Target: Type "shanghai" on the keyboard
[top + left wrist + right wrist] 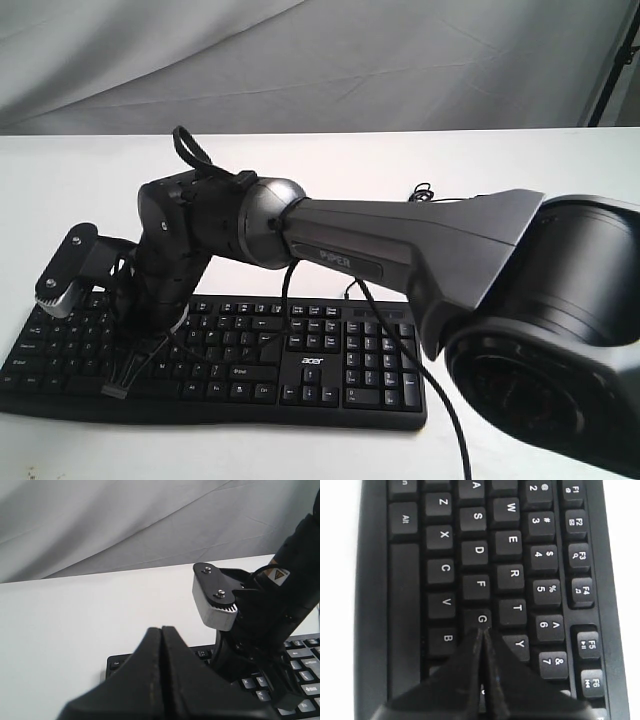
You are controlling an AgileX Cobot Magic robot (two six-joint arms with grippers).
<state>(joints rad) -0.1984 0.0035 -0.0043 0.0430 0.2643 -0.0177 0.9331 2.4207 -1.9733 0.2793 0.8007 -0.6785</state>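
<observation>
Exterior view: a wide black plastic keyboard with white legends (330,372) lies flat on the white tabletop (520,170), toward the near side. The dark right gripper (122,388) reaches across to the keyboard's left half, tip pointing down at the letter rows. Right wrist view: its black fingers (460,685) are pressed together, holding nothing, tip at the G key (481,619); contact cannot be confirmed. Left wrist view: the black left gripper (161,632) is likewise clenched and empty, off the keyboard's end.
</observation>
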